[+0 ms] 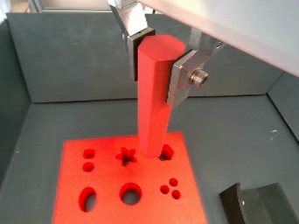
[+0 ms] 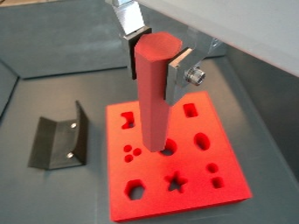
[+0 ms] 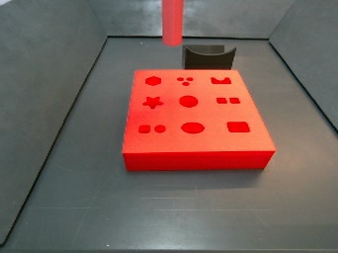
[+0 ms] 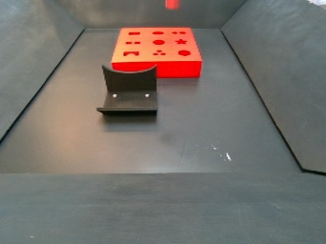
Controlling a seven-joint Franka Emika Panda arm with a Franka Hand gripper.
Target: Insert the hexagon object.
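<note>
I had the gripper (image 1: pixel 160 54) raised above the red block (image 1: pixel 131 175), clamped on the upper end of the hexagon object (image 1: pixel 156 96). In both wrist views the silver finger plates with dark pads pressed against opposite faces of that red-pink prism, one plate (image 2: pixel 184 73) carrying a bolt head on its outer side. The prism hung upright from the claw, pointing down at the block.

In a wrist view its lower end (image 2: pixel 153 140) appeared over the block's top face (image 2: pixel 176 157), close to a round hole; I could not tell whether the tip touched the surface or hovered just clear of it. In a side view the rod (image 3: pixel 172 22) entered from the top edge of the frame and ended above the far edge of the block (image 3: pixel 196 121), apart from it. Only its tip (image 4: pixel 173 4) showed in a side view; the claw itself was out of frame in both side views.

The block, below the claw, carried shaped holes: a star (image 1: pixel 126 156), circles, an oval, squares and a hexagon.

The fixture (image 4: pixel 128 91), a dark L-shaped bracket on its base plate, stood on the dark floor (image 4: pixel 192 133) off to one side of the claw, just beside the block, and showed in both wrist views as well (image 2: pixel 61 144).
</note>
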